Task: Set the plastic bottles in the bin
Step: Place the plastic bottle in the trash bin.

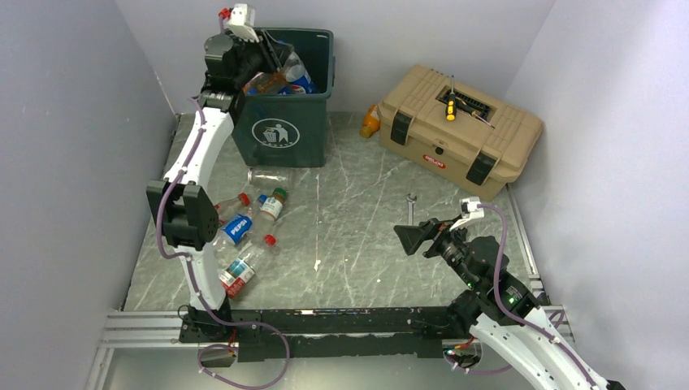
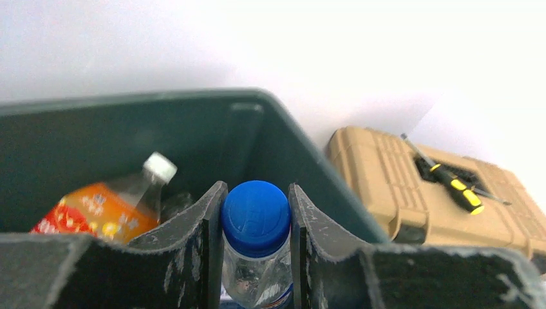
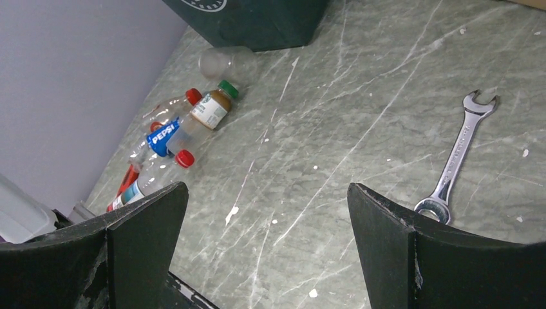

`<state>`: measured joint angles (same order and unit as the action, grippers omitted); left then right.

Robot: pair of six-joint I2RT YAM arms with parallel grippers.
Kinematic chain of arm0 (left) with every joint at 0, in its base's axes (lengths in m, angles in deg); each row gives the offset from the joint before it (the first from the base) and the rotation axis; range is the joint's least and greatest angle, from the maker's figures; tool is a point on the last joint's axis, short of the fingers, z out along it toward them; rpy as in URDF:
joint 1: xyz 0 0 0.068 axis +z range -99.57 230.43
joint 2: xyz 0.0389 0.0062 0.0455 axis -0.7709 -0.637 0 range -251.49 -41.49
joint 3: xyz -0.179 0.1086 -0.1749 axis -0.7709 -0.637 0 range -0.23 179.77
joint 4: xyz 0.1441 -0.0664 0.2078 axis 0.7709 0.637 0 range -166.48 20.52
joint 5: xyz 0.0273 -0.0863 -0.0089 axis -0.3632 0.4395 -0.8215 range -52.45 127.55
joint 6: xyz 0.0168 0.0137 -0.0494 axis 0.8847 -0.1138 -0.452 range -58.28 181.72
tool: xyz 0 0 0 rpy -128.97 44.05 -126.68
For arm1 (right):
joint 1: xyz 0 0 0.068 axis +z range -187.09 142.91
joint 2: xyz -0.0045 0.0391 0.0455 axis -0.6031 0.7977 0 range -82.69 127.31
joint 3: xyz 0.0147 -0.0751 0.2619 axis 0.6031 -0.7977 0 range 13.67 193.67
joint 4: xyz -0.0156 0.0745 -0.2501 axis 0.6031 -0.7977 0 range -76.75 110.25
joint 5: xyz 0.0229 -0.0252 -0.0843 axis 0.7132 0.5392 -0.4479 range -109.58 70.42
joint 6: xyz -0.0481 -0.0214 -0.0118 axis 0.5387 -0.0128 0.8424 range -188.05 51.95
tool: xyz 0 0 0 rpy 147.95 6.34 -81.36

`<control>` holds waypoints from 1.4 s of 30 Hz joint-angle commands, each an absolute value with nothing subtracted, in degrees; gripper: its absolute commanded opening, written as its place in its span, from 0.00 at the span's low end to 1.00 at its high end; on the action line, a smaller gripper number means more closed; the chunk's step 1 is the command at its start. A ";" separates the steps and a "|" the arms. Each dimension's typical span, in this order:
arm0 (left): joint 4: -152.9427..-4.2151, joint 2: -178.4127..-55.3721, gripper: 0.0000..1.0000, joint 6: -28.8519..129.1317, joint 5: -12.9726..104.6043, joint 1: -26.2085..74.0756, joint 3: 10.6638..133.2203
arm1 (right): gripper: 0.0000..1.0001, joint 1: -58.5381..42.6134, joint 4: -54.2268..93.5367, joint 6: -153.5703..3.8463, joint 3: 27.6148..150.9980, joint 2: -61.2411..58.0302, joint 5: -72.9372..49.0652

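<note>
Nearest the top camera, a black mounting rail [image 1: 341,318] carries both arms at the near edge of the scratched grey-green marbled table [image 1: 357,244], which is walled by plain pale panels. At far left the left gripper [image 1: 280,58] reaches over the tall dark green plastic bin [image 1: 280,134], clenched on a clear blue-capped bottle [image 1: 297,75]; its fingers are hard to pick out from the clutter inside. Other small plastic bottles [image 1: 244,227] lie near left, and an orange bottle [image 1: 370,122] sits partly hidden against the tan latched toolbox [image 1: 459,130]. The right gripper [image 1: 414,237] hangs released. From the left wrist, the jaws pinch the bottle beside its cap above the bin's interior, its lower body cut off; a yellow-handled screwdriver [image 2: 454,187] lies on the toolbox. From the right wrist, spread fingers frame the table, with a silver wrench [image 3: 458,154] at right and the bin cropped at the top.
</note>
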<state>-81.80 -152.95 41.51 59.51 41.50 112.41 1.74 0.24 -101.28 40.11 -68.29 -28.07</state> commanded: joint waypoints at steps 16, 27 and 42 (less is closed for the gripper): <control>-80.39 -165.98 0.00 35.35 70.24 41.65 127.03 | 0.99 1.93 2.69 -100.54 40.55 -68.40 -29.77; -64.89 -168.25 0.00 48.29 66.05 40.06 128.30 | 0.99 1.93 2.13 -101.23 40.03 -67.90 -29.46; -63.60 -157.98 0.00 67.00 35.14 38.18 121.79 | 0.99 1.93 2.98 -100.74 39.39 -67.11 -29.77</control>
